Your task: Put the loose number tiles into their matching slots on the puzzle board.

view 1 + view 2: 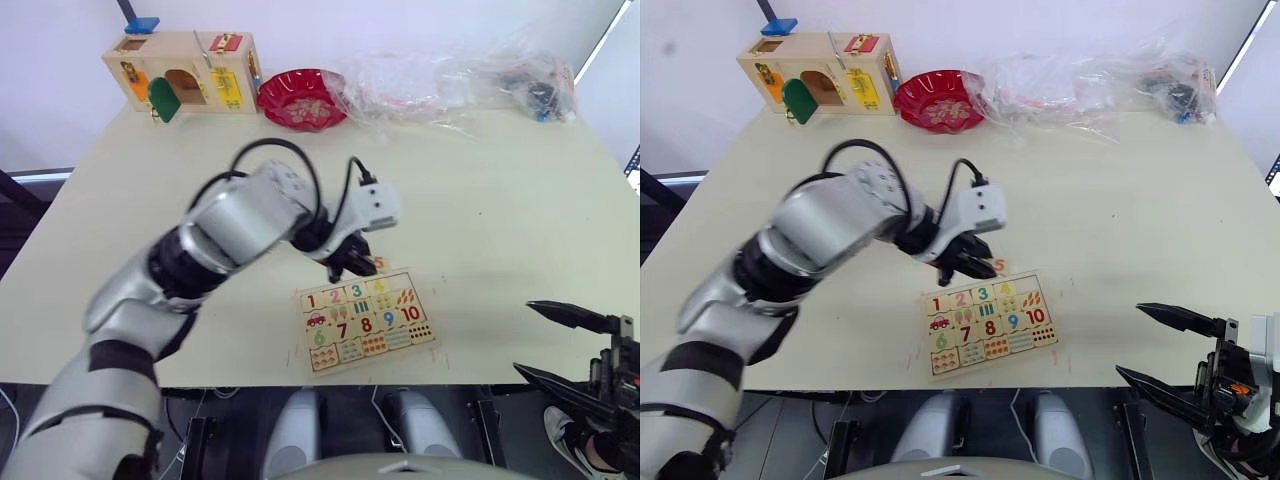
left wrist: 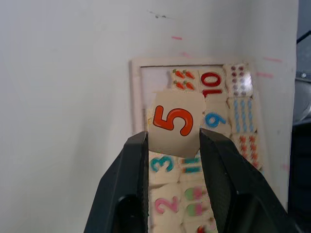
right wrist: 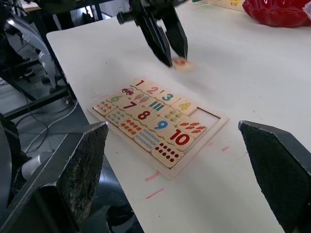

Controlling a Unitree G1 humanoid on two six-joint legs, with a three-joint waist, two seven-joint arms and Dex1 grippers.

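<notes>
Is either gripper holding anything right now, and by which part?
The left gripper pinches the 5 tile by its lower edge between its fingers. The right gripper is open, holding nothing.

Orange 5 tile (image 2: 174,122) above puzzle board (image 2: 136,97), one corner slot (image 3: 205,117) empty.

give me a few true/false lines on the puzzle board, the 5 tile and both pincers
1. The left pincer holds the 5 tile. True.
2. The puzzle board has every slot filled. False: the empty slot beside the 4 tile is bare.
3. The right pincer is shut on a tile. False: it is open, holding nothing.
4. The red bowl sits at the table's far side. True.
5. The 5 tile lies in its slot. False: it is off the board, past its far rim.
</notes>
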